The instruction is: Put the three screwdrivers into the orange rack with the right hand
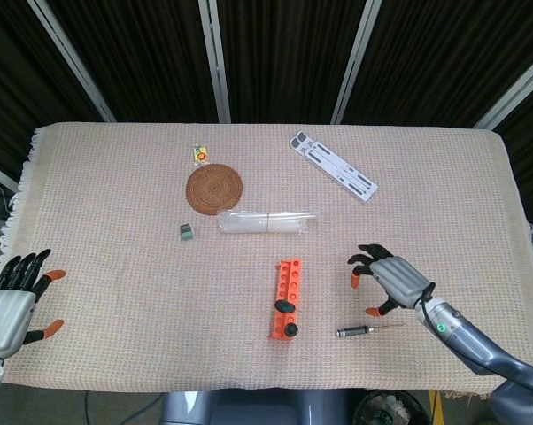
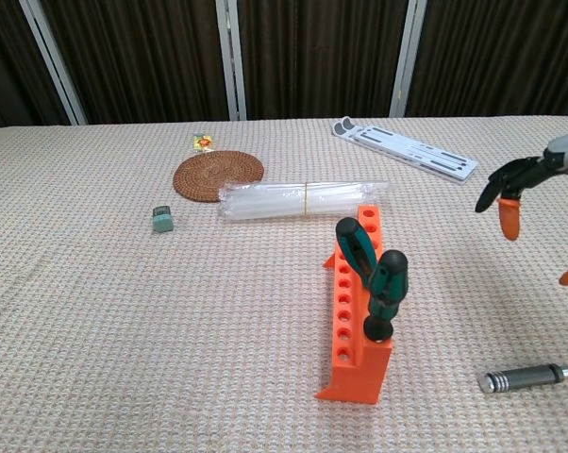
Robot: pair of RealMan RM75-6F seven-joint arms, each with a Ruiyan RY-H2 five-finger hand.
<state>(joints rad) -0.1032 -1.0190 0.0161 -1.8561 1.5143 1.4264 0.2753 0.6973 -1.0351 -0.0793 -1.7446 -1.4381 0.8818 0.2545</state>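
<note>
Head view only: left hand [image 1: 8, 305] spread, empty, lower left. Right hand [image 1: 392, 282] wide, empty, above loose screwdriver [image 1: 366, 330]. Chest view: two screwdrivers [image 2: 371, 276] seated in orange rack [image 2: 355, 321], centre.

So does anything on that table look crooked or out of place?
Slightly. The two green-handled screwdrivers lean sideways in the orange plastic rack rather than standing straight, and a third, silver-handled screwdriver lies flat on the woven cloth beside it. Nothing looks spilled or broken.
</note>
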